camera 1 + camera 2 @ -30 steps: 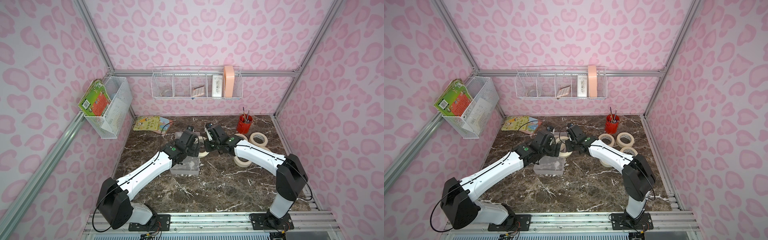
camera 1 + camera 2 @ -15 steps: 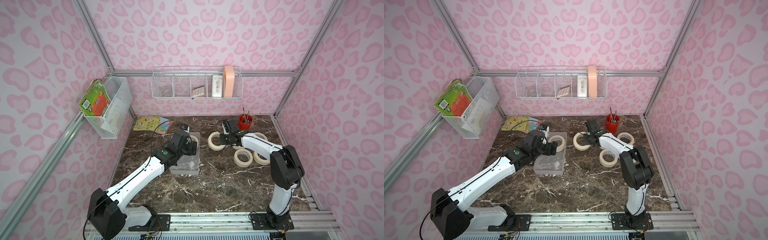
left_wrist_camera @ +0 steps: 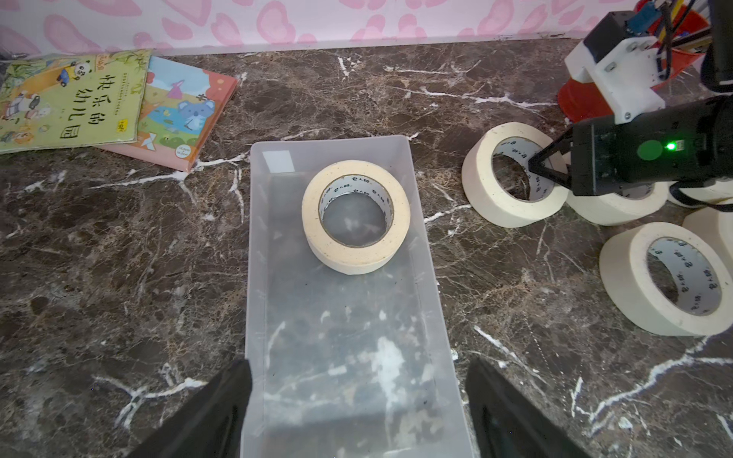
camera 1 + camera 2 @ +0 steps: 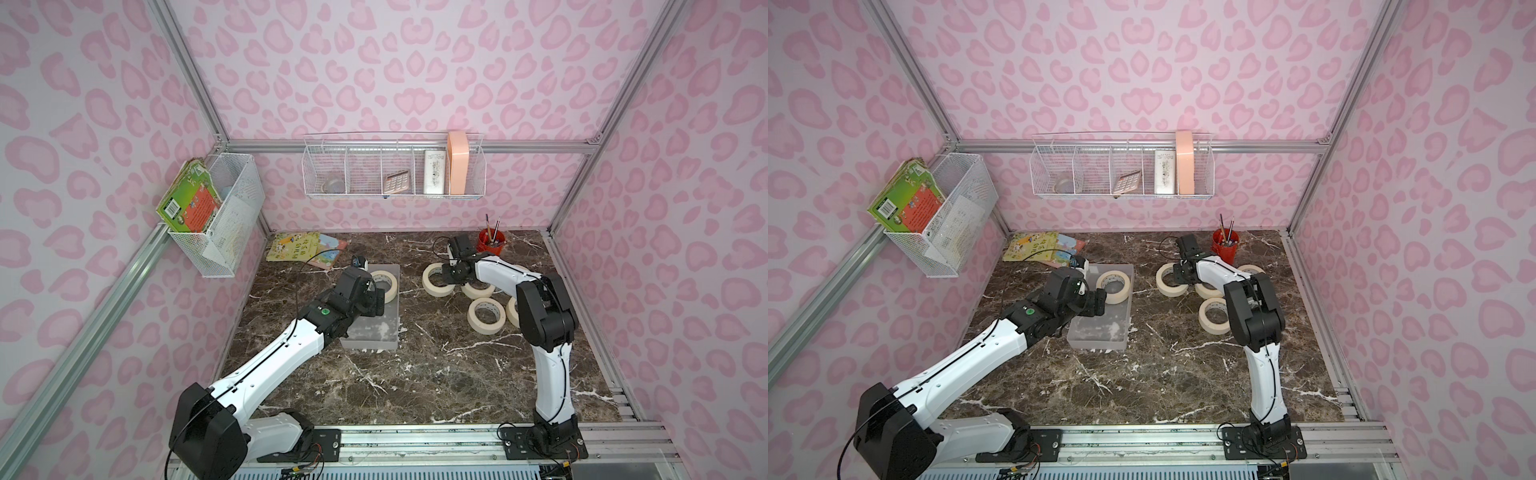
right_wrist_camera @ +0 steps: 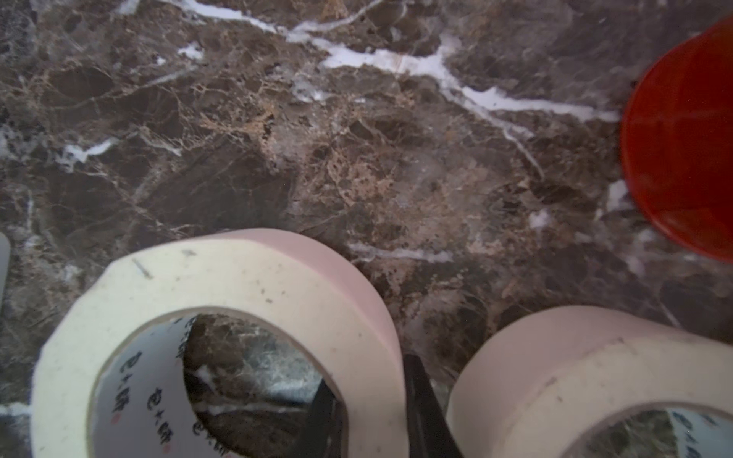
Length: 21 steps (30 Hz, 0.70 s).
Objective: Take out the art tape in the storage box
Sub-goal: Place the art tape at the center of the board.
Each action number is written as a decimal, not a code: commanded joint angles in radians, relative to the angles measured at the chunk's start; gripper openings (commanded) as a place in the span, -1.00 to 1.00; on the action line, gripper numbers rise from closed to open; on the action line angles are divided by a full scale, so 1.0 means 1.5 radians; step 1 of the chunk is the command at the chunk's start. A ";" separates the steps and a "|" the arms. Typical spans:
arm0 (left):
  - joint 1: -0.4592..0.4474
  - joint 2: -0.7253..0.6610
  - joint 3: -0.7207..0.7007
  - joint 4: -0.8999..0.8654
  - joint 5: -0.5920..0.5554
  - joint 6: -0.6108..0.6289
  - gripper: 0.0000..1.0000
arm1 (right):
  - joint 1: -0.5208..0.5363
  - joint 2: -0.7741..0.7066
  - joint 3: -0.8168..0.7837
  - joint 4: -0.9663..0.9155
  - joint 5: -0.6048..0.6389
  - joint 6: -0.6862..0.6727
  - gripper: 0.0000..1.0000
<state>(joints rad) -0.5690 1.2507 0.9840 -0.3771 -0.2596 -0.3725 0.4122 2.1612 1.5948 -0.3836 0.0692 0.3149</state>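
- The white-shelled, black-jointed left arm (image 4: 270, 365) stretches from its base at the near left diagonally towards the far right, staying low.
- Its black left gripper (image 3: 359, 361) points far and tilts downward. The two black fingers (image 3: 222, 412) stand wide apart and hold nothing.
- The white-shelled, black-jointed right arm (image 4: 548, 374) rises nearly upright from its base at the near right to a black elbow. From there the forearm runs far and left.
- Its black right gripper (image 4: 446, 274) points left and down. The jaws pinch the wall of a cream ring-shaped roll of masking tape (image 5: 222, 285), with one finger (image 5: 420, 396) outside the ring and the other inside.
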 commanded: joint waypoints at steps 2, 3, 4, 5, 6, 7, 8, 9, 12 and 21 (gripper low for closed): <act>0.010 0.015 -0.003 0.027 -0.030 -0.006 0.78 | 0.000 -0.002 -0.001 -0.006 0.036 -0.015 -0.98; 0.014 0.025 0.001 0.029 -0.029 -0.004 0.78 | 0.001 -0.007 -0.004 -0.007 0.042 -0.016 -0.82; 0.018 0.037 0.006 0.030 -0.029 0.000 0.78 | 0.002 -0.017 -0.011 -0.005 0.054 -0.016 -0.55; 0.021 0.048 0.011 0.032 -0.033 0.001 0.78 | 0.003 -0.032 -0.020 -0.002 0.069 -0.016 -0.33; 0.024 0.058 0.014 0.038 -0.040 0.000 0.81 | 0.005 -0.045 -0.027 -0.002 0.080 -0.017 -0.18; 0.028 0.069 0.015 0.049 -0.046 0.000 0.82 | 0.006 -0.064 -0.039 0.000 0.092 -0.017 -0.03; 0.036 0.082 0.016 0.063 -0.044 0.000 0.81 | 0.007 -0.086 -0.052 0.006 0.104 -0.019 0.07; 0.044 0.096 0.019 0.073 -0.034 0.000 0.80 | 0.009 -0.109 -0.065 0.009 0.113 -0.021 0.11; 0.058 0.147 0.047 0.088 -0.014 0.006 0.76 | 0.017 -0.181 -0.107 0.010 0.130 -0.026 0.13; 0.094 0.349 0.175 0.072 0.046 0.037 0.50 | 0.096 -0.377 -0.273 0.020 0.132 0.014 0.08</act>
<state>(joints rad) -0.4385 1.7210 1.2083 -0.2588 -0.2359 -0.3378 0.5289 1.6417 1.2278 -0.3614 0.2523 0.3000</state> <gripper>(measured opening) 0.758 0.543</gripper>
